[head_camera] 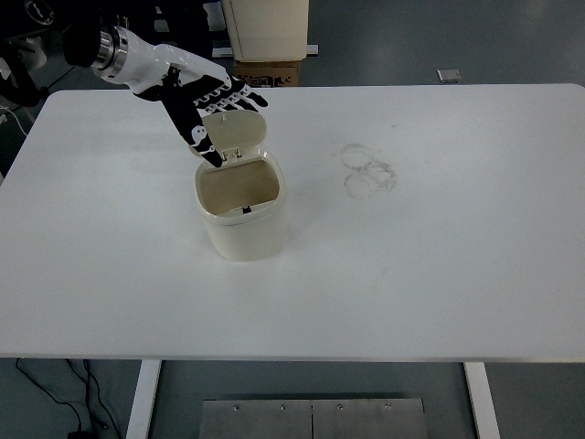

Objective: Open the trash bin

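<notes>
A small cream trash bin (245, 224) stands on the white table (439, 256), left of centre. Its lid (235, 131) stands up at the back, and the inside of the bin shows empty. My left hand (212, 105) hovers above and behind the bin, in front of the raised lid. Its fingers (239, 94) are spread flat and hold nothing. The thumb points down toward the lid's hinge. My right hand is out of view.
Faint ring marks (369, 169) show on the table right of the bin. Beyond the far edge stand a cream cabinet (266, 27) and a cardboard box (268, 73). A small grey object (449, 76) lies on the floor.
</notes>
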Robot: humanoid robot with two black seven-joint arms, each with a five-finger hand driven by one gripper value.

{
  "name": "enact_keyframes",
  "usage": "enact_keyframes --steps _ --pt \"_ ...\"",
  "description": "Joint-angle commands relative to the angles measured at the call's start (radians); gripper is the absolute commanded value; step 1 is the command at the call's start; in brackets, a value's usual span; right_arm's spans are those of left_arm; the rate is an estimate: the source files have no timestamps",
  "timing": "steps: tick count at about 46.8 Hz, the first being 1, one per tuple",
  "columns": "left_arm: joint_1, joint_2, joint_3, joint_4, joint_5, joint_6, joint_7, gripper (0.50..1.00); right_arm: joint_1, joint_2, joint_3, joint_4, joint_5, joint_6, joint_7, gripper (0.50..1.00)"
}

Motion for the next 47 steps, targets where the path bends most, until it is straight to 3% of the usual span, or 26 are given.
enact_keyframes --steps 1,12,24,32,47 --pt "0.022 0.025 -0.016 0.023 -0.053 0.000 -0.001 1.000 0.000 0.000 0.000 0.000 0.000 0.000 -0.001 0.991" --pt "0.096 0.101 -0.104 0.067 -0.176 0.000 -0.009 1.000 0.000 0.000 0.000 0.000 0.000 0.000 0.001 0.991" --pt "0.234 0.120 -0.252 0.261 -0.245 0.000 -0.012 1.000 0.000 0.000 0.000 0.000 0.000 0.000 -0.001 0.991" --pt "0.320 0.166 -0.341 0.334 -0.311 0.000 -0.013 1.000 0.000 0.000 0.000 0.000 0.000 0.000 0.001 0.991" --pt "0.476 0.186 -0.548 0.491 -0.380 0.000 -0.035 1.000 0.000 0.000 0.000 0.000 0.000 0.000 -0.001 0.991"
